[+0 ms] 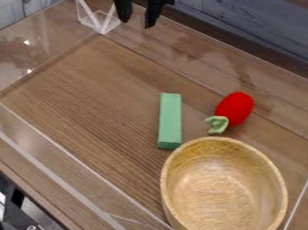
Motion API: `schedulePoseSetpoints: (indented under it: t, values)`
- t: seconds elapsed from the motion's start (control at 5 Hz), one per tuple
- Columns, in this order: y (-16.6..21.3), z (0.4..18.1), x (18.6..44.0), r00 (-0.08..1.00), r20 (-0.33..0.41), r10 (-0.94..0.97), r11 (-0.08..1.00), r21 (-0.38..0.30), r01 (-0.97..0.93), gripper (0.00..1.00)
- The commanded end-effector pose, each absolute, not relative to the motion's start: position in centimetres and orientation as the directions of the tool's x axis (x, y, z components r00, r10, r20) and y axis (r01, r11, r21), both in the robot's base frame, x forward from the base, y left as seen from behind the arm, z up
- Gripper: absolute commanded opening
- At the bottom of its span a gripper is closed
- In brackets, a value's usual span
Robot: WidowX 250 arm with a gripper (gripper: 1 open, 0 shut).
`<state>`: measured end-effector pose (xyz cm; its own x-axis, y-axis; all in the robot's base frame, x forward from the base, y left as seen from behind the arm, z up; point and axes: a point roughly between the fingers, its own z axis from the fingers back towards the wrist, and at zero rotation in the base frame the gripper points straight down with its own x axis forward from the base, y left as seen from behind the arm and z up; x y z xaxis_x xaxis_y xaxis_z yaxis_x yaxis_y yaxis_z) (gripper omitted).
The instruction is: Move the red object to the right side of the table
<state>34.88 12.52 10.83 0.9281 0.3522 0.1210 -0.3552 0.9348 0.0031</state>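
The red object (pixel 233 108), a small rounded toy fruit with a green leafy stem at its lower end, lies on the brown wood-grain table (pixel 98 103) right of centre. My gripper (pixel 138 17) hangs at the far top edge of the table, pointing down, its two dark fingers apart with nothing between them. It is well away from the red object, up and to the left of it.
A green rectangular block (pixel 170 120) lies just left of the red fruit. A round wooden bowl (pixel 224 193) sits in front of both at the lower right. Low clear acrylic walls (pixel 43 38) edge the table.
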Motion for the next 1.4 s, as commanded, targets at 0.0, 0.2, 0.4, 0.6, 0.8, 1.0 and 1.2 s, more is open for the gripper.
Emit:
schedulePoseSetpoints:
  t: [0.0, 0.2, 0.4, 0.6, 0.8, 1.0, 1.2]
  values:
    - [15.2, 12.5, 35.4, 0.928, 0.187, 0.322, 0.943, 0.021, -0.332, 1.0]
    - [16.9, 12.8, 35.0, 0.941, 0.193, 0.277, 0.957, 0.035, -0.289, 1.0]
    - [18.1, 12.8, 35.0, 0.954, 0.197, 0.226, 0.969, 0.052, -0.24, 1.0]
    - [19.2, 12.2, 33.2, 0.946, 0.197, 0.256, 0.96, 0.065, -0.273, 1.0]
    - [20.3, 11.8, 32.4, 0.935, 0.207, 0.288, 0.949, 0.07, -0.308, 1.0]
    - [20.1, 11.6, 32.5, 0.918, 0.213, 0.334, 0.933, 0.063, -0.354, 1.0]
    - [19.9, 11.0, 32.6, 0.902, 0.209, 0.378, 0.916, 0.061, -0.397, 1.0]
